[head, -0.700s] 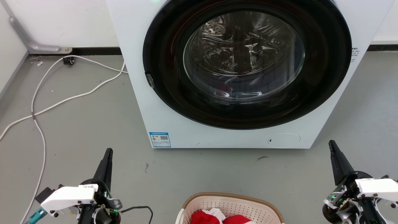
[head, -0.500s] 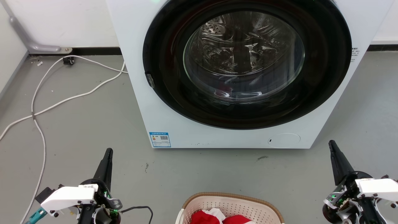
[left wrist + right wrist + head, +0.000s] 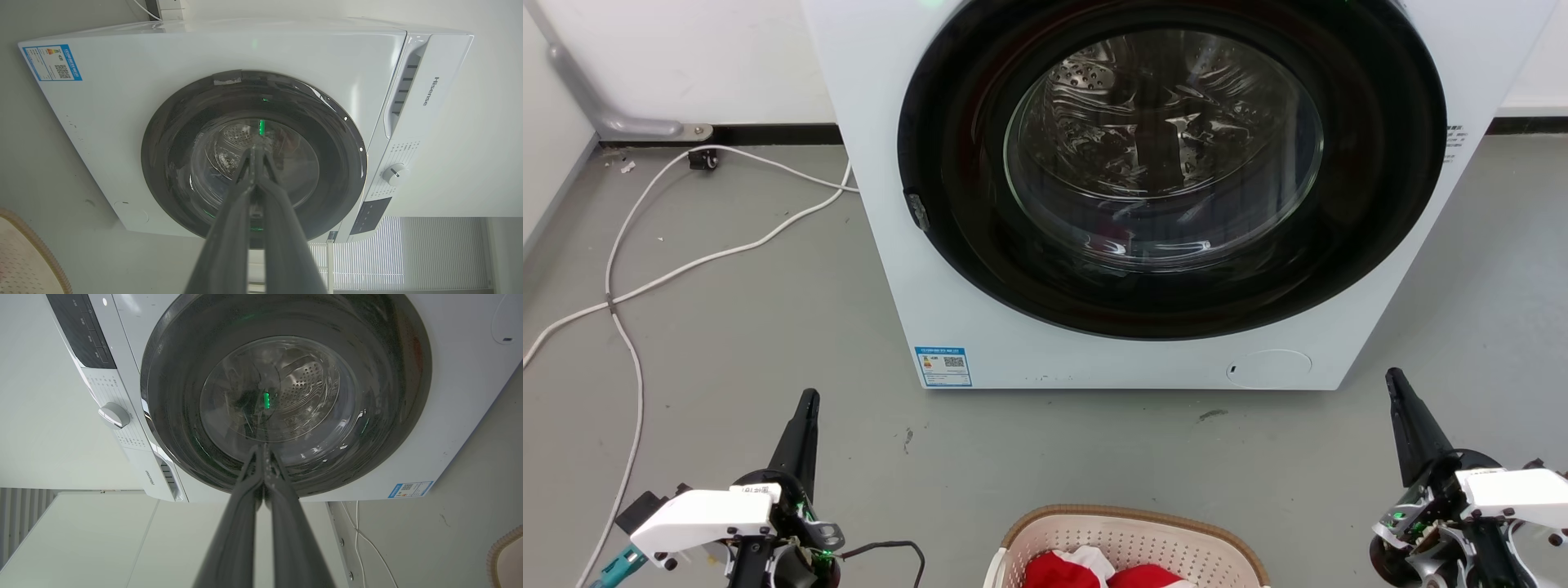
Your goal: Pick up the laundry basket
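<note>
Cream-white perforated plastic with a brown rim: one laundry basket (image 3: 1127, 516) stands on the floor (image 3: 727, 343) at the bottom centre of the head view. Its mouth faces up, its far side runs left to right, and red cloth (image 3: 1086, 567) lies inside. Two hands flank it, well apart: the left hand (image 3: 807, 398) at lower left and the right hand (image 3: 1392, 376) at lower right. Both have their fingers pressed together and hold nothing. One washing machine (image 3: 882, 245) stands behind; the wrist views add its dial (image 3: 394, 173).

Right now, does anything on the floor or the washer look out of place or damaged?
Nothing is spilled or tipped. The laundry basket stands upright with red clothes inside. Only a loose white cable snakes across the floor left of the washing machine, and a small dark smudge marks the floor in front of it.
</note>
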